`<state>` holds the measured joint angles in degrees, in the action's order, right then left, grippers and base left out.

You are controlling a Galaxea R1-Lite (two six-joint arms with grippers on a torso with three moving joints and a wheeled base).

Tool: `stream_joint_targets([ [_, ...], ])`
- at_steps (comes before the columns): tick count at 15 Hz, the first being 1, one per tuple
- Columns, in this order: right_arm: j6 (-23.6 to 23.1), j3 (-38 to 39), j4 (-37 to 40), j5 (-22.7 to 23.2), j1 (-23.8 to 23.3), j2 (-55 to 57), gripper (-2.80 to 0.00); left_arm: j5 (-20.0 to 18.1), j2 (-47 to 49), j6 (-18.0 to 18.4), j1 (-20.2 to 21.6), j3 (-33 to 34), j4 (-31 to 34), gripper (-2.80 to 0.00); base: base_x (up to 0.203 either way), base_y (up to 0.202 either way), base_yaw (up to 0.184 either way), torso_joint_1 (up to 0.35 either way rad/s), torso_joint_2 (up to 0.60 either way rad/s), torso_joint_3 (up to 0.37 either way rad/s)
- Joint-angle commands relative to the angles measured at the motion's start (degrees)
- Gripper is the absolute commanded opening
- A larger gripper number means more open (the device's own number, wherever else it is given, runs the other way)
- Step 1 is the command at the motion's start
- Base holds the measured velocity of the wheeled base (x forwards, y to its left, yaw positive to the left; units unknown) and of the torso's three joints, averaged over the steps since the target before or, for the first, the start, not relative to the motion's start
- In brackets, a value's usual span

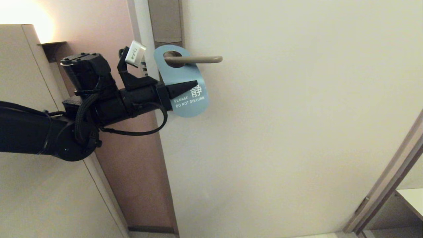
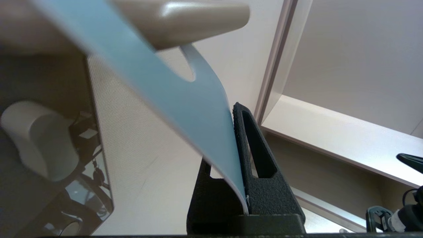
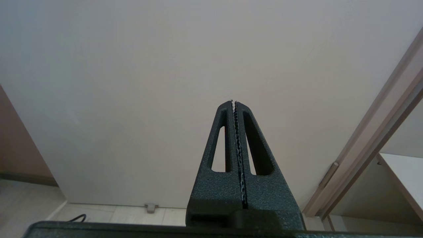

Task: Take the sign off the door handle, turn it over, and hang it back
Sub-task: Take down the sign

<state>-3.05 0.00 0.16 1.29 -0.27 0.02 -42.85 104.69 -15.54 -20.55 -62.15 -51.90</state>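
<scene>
Blue side out, the sign (image 1: 181,82) hangs by its hole on the door handle (image 1: 195,59), tilted, with "PLEASE DO NOT DISTURB" readable near its lower end. The left claw (image 1: 195,83) reaches in from the left and is clamped on the card's middle; in the left wrist view the sign (image 2: 185,109) runs down between its pressed fingers (image 2: 261,185). The right claw (image 3: 234,104) sits parked facing the door (image 3: 132,82), fingers closed on nothing.

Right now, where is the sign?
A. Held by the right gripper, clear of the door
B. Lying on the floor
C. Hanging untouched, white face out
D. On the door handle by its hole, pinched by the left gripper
D: the sign, blue face out, has its hole around the door handle while the left gripper is shut on its lower part.
</scene>
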Motion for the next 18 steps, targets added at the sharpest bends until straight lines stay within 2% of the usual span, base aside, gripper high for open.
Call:
stream_joint_targets([
  [1, 0.0, 0.0, 0.0, 0.0, 0.0, 0.0, -2.8, -0.1, -0.9, -0.1, -0.4, 0.1, 0.4, -2.8, 0.0, 0.0, 0.0, 0.0, 0.0, 0.0],
  [5, 0.0, 0.0, 0.0, 0.0, 0.0, 0.0, -2.8, 0.8, -1.4, 2.0, -0.6, 1.0, 0.7, -2.8, 0.0, 0.0, 0.0, 0.0, 0.0, 0.0],
  [10, 0.0, 0.0, 0.0, 0.0, -0.1, 0.0, -2.8, 0.8, -3.3, 5.4, -2.4, 7.5, 0.7, -2.8, 0.0, 0.0, 0.0, 0.0, 0.0, 0.0],
  [18, 0.0, 0.0, 0.0, 0.0, 0.0, 0.0, -2.8, 0.8, -3.5, 5.8, -2.4, 6.2, 2.0, -2.8, 0.0, 0.0, 0.0, 0.0, 0.0, 0.0],
])
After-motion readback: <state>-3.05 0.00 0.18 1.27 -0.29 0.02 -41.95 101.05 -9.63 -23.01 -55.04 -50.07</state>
